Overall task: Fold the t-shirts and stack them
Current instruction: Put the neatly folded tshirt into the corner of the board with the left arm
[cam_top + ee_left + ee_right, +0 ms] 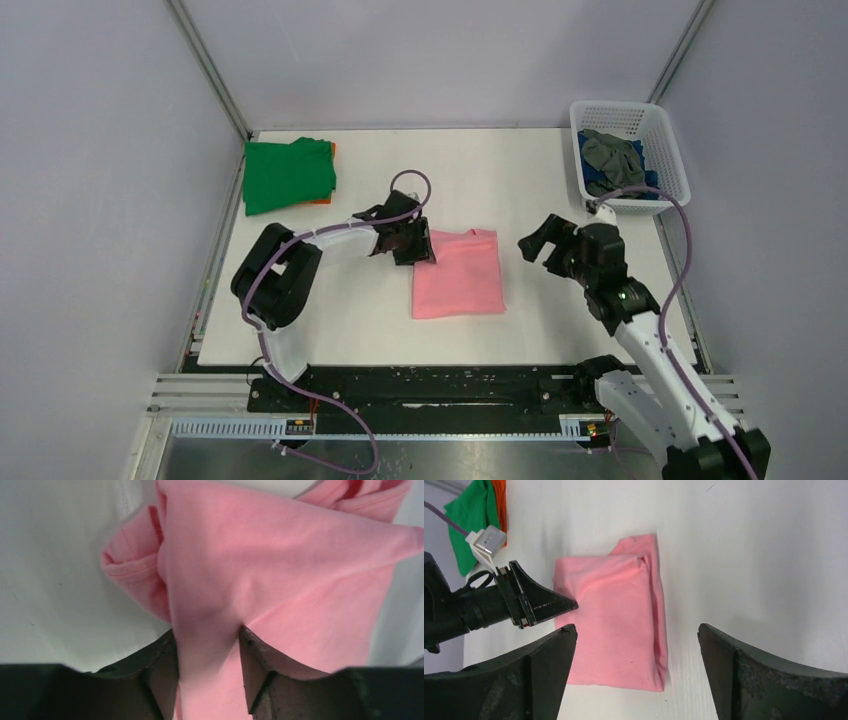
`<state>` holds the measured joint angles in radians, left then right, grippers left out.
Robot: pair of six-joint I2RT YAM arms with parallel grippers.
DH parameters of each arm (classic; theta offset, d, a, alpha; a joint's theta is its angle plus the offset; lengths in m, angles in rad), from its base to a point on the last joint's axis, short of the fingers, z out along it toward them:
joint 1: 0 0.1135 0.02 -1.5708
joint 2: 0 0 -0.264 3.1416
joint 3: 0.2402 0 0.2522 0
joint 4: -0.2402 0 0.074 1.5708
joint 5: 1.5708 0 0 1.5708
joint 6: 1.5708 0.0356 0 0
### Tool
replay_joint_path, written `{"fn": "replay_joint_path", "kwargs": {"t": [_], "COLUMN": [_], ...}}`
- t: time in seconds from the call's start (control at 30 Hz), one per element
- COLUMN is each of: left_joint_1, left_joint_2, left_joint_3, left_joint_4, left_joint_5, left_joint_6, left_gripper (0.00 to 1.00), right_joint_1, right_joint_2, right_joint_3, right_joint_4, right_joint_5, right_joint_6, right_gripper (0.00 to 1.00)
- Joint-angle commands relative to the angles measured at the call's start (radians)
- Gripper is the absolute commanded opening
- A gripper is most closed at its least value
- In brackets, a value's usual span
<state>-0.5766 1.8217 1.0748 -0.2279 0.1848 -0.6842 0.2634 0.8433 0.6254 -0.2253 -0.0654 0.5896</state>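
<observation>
Top external view: at the desk's (330, 320) 10 o'clock corner, a green t-shirt (288, 175) lies folded over an orange one (499, 505). The left claw (405, 243) is closing on the 10 o'clock corner of the pink t-shirt (460, 275), which lies folded mid-desk. The right claw (543, 245) hangs at the shirt's 3 o'clock, jaws spread wide and holding nothing. Lifting by that one corner would likely let the layers slide and undo the fold. How many layers are between the left jaws cannot be made out. At 2 o'clock, the basket (668, 160) holds a grey t-shirt (610, 152) and blue t-shirt (596, 183).
</observation>
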Motion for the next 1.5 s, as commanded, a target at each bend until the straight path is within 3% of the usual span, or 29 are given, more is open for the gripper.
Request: {"fn": "replay_joint_path", "kwargs": {"t": [0.0,0.17,0.37,0.57,0.83,1.07,1.2,1.47], "left_joint_1": [-0.056,-0.105,-0.107,-0.050,0.106,0.213,0.259,0.288], "left_joint_2": [0.067,0.138,0.210,0.231,0.227,0.254,0.283,0.265], "left_joint_3": [0.082,0.220,0.430,0.549,0.637,0.723,0.828,0.926], "left_joint_4": [-0.163,-0.328,-0.493,-0.502,-0.312,-0.108,-0.120,-0.190], "left_joint_5": [-0.198,-0.436,-0.729,-0.967,-1.096,-1.093,-1.071,-1.010], "left_joint_6": [-0.007,-0.006,0.116,0.361,0.698,0.983,1.029,0.977], "left_gripper": [0.36,0.00,0.00,0.00,0.00,0.00,0.00,0.00], "right_joint_1": [-0.004,-0.004,-0.004,-0.004,-0.003,-0.004,-0.004,-0.004], "right_joint_2": [-0.162,-0.320,-0.392,-0.356,-0.302,-0.276,-0.253,-0.235], "right_joint_3": [-0.057,-0.106,-0.133,-0.129,-0.128,-0.140,-0.137,-0.137], "right_joint_4": [-0.080,-0.081,-0.071,-0.069,-0.047,-0.016,-0.005,0.003], "right_joint_5": [0.201,0.262,0.287,0.287,0.316,0.354,0.351,0.355], "right_joint_6": [-0.046,-0.080,-0.092,-0.107,-0.123,-0.133,-0.137,-0.140], "right_gripper": [0.99,1.00,0.99,1.00,0.99,0.99,0.98,0.98]}}
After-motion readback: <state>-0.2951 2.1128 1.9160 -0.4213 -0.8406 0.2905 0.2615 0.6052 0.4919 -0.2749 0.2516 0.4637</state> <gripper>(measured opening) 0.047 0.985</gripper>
